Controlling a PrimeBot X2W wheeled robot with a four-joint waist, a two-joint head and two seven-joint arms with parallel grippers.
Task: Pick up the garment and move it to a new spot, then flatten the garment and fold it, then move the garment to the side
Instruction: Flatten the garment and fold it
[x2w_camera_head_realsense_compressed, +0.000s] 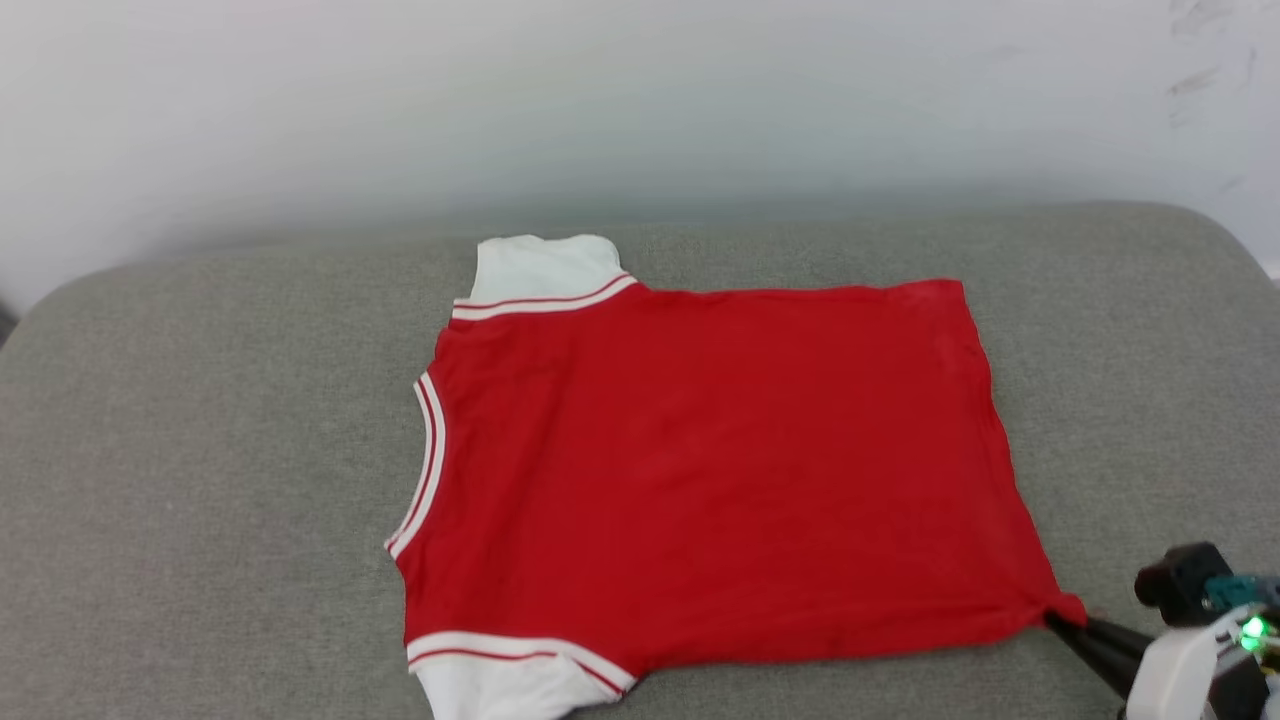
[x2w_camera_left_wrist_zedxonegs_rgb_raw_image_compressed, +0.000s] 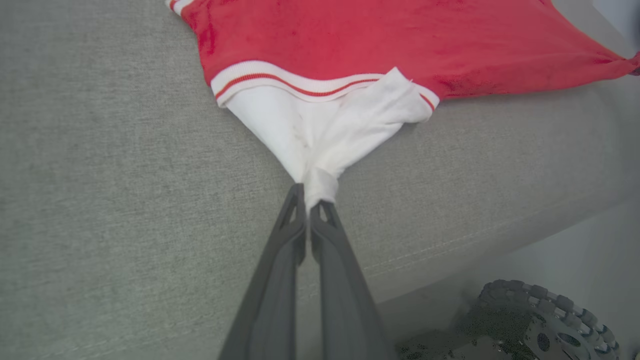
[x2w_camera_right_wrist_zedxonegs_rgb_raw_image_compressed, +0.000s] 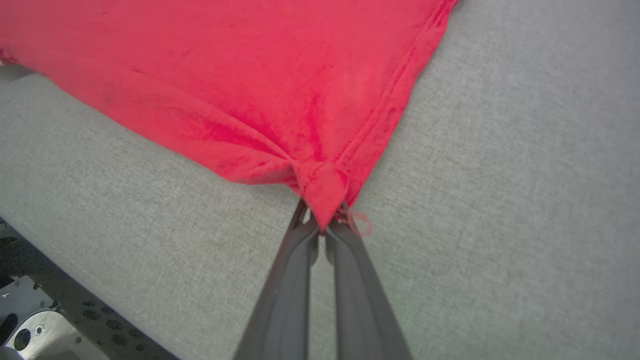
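The garment (x2w_camera_head_realsense_compressed: 700, 470), a red T-shirt with white sleeves and striped trim, lies spread flat on the grey cushion, collar to the left. In the left wrist view my left gripper (x2w_camera_left_wrist_zedxonegs_rgb_raw_image_compressed: 309, 197) is shut on the bunched tip of the near white sleeve (x2w_camera_left_wrist_zedxonegs_rgb_raw_image_compressed: 320, 125). My right gripper (x2w_camera_right_wrist_zedxonegs_rgb_raw_image_compressed: 322, 225) is shut on the near hem corner of the garment (x2w_camera_right_wrist_zedxonegs_rgb_raw_image_compressed: 250, 85), which puckers into folds at the grip. In the head view the right gripper (x2w_camera_head_realsense_compressed: 1062, 620) sits at the shirt's lower right corner. The shirt's upper face is plain red.
The grey upholstered cushion (x2w_camera_head_realsense_compressed: 200, 450) carries the shirt, with bare fabric left, right and behind it. A pale wall (x2w_camera_head_realsense_compressed: 640, 100) rises behind. The cushion's front edge (x2w_camera_left_wrist_zedxonegs_rgb_raw_image_compressed: 475, 240) drops off close to both grippers, with the robot's wheeled base (x2w_camera_left_wrist_zedxonegs_rgb_raw_image_compressed: 540, 320) below it.
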